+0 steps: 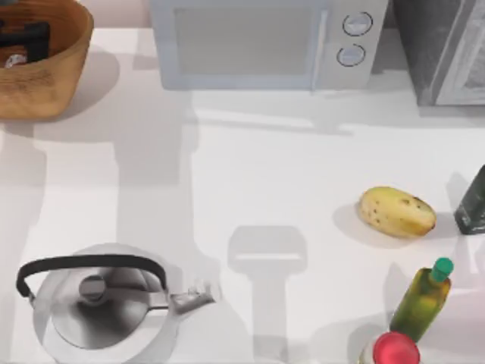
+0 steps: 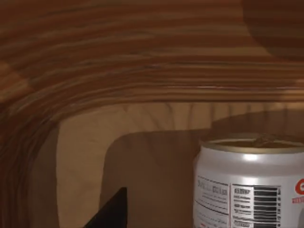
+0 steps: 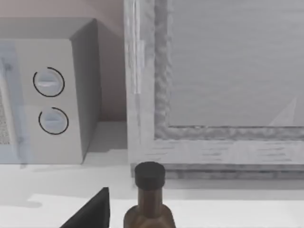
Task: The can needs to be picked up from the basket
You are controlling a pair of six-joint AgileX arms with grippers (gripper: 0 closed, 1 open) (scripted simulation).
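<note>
- Large round woven wicker basket [image 1: 45,76], tan outside and ribbed orange-brown inside, stands at the far left corner of the white worktop [image 1: 250,182].
- Small short metal can [image 2: 251,185], with tan-gold top, pale rim and white printed side bearing a barcode, stands upright on the basket floor; in the top view it shows as a pale spot [image 1: 15,61] near the basket's front rim.
- Left hand [image 1: 26,36] is a dark shape inside the basket, just beside the can; one dark fingertip [image 2: 111,213] shows in the left wrist view. Whether its fingers stand apart or together cannot be told.
- Handling, as a judgement: the can is probably light and stiff, but smooth and curved, hence slippery; grip across the mid-side wall, below the rim, squarely and without squeezing hard, lest thin metal dent.
- Right arm idles at the worktop's right; its finger spacing likewise cannot be told.
</note>
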